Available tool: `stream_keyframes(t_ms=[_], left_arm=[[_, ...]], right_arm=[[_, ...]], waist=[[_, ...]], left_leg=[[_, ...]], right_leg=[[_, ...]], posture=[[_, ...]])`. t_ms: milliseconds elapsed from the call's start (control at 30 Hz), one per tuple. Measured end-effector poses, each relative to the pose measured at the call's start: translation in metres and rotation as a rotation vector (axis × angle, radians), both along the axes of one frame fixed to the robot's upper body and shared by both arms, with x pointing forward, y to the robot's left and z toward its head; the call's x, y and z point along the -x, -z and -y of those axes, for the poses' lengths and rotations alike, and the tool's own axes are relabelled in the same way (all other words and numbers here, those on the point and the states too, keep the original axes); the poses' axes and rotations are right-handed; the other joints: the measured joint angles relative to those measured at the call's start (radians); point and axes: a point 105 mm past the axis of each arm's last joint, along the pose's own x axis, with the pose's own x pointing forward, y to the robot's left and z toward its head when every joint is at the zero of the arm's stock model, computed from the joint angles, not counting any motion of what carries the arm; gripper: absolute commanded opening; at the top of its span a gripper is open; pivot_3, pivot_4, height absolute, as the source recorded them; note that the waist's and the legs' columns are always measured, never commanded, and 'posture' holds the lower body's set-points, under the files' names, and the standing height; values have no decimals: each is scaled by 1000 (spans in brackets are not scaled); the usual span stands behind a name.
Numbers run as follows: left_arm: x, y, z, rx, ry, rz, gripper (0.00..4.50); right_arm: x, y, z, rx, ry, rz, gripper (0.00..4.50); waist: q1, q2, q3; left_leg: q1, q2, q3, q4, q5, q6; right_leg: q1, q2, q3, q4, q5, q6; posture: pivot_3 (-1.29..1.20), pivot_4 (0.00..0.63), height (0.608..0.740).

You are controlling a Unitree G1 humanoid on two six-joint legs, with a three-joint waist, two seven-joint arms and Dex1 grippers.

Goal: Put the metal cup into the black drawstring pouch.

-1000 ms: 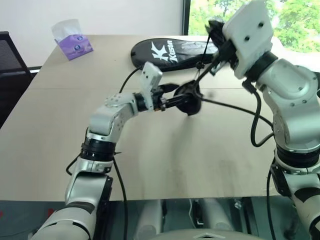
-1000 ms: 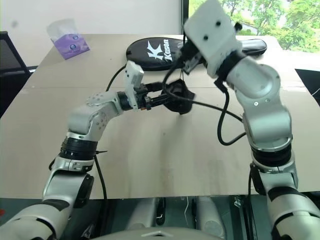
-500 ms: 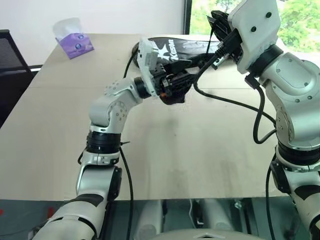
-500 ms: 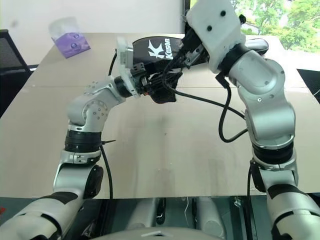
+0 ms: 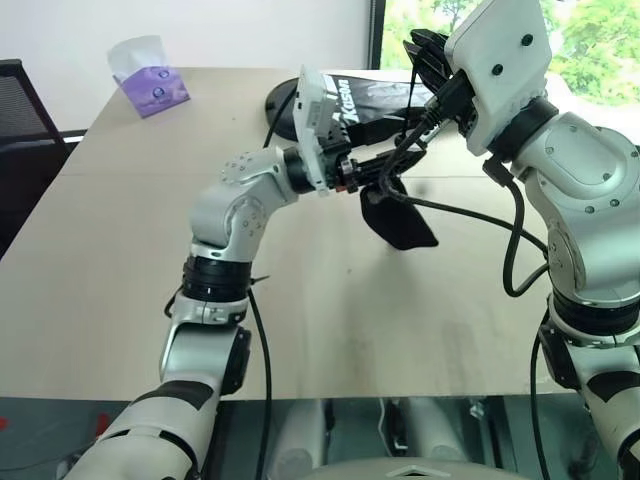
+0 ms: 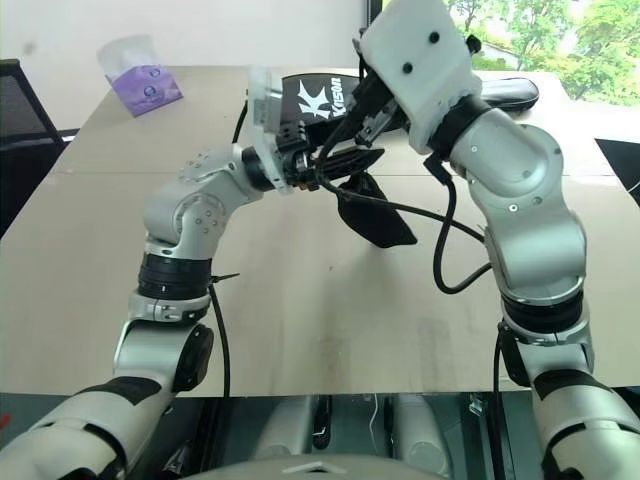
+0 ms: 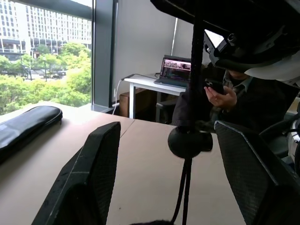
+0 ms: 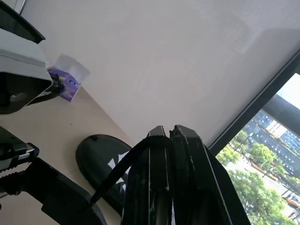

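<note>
Left eye view showed the right gripper (image 5: 425, 47) raised over the far side of the table (image 5: 130, 260), and the right wrist view showed its two fingers pressed together on the thin cord (image 8: 117, 177) of the black pouch (image 5: 400, 222). The pouch hung from that cord, clear of the tabletop, sagging down and toward the robot's right. The left gripper (image 5: 385, 165) pointed across toward the right arm at the pouch's upper end, its fingers spread wide and holding nothing; in its own wrist view the cord's knot (image 7: 190, 142) dangled between the fingers without touching either. Whether the metal cup already sat inside the pouch could not be told, since the fabric hid whatever it held. Judging by this, the work was at the stage of handling the hanging pouch rather than fetching the cup. The next move likely called for the left fingers to close on the pouch's rim or cord, which would swing easily. Behind lay a black racket cover (image 5: 385, 97) and a tissue pack (image 5: 148, 82).
</note>
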Motion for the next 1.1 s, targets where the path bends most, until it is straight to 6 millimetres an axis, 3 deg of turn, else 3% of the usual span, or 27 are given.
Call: stream_keyframes(t_ms=[33,133,233,333,600,667,767,867,1000,1100], left_arm=[[1,1,4,-7,10,3,3275],[2,1,7,-10,19,5,2692],[3,-2,8,-11,30,16,1166],[5,-1,8,-14,42,17,252],[-3,10,2,-52,0,3,260],[-13,23,-5,-84,-49,-20,260],[-32,54,-21,-166,-148,-70,260],[-42,58,-27,-199,-212,-23,260],[-57,49,-30,-218,-299,48,260],[-63,40,-28,-254,-352,215,260]], right_arm=[[1,2,-2,7,-6,-4,0],[1,4,-2,11,-9,-12,0],[4,5,-3,15,-12,-14,0],[4,6,-3,15,-10,-19,0],[1,0,6,-30,26,-17,0],[-8,-9,21,-83,98,-7,0],[-26,-23,60,-184,255,11,0],[-48,-9,84,-216,349,-67,0],[-60,11,106,-227,404,-119,0],[-63,27,122,-240,436,-154,0]], waist=[[0,0,0],[-1,0,0],[-1,0,0],[-1,0,0],[-1,0,0],[0,0,0],[0,0,0],[2,0,0],[4,0,0],[4,0,0]], left_leg=[[0,0,0,0,0,0],[0,0,0,0,0,0],[0,0,0,0,0,0],[0,0,0,0,0,0],[0,0,0,0,0,0],[0,0,0,0,0,0],[1,0,0,0,0,0],[0,0,1,0,0,0],[-1,0,1,0,0,0],[-1,0,1,-1,0,0]], right_leg=[[0,0,0,0,0,0],[0,0,0,0,0,0],[0,0,0,0,0,0],[0,0,0,0,0,0],[0,0,0,0,0,0],[0,0,0,0,0,0],[0,0,0,0,0,0],[0,0,0,0,0,0],[0,0,0,-1,0,0],[0,0,0,-1,0,0]], posture=[[0,150,740],[0,150,740],[0,150,740],[0,150,740],[0,150,740],[0,150,740],[0,150,740],[0,150,740],[0,150,740],[0,150,740]])
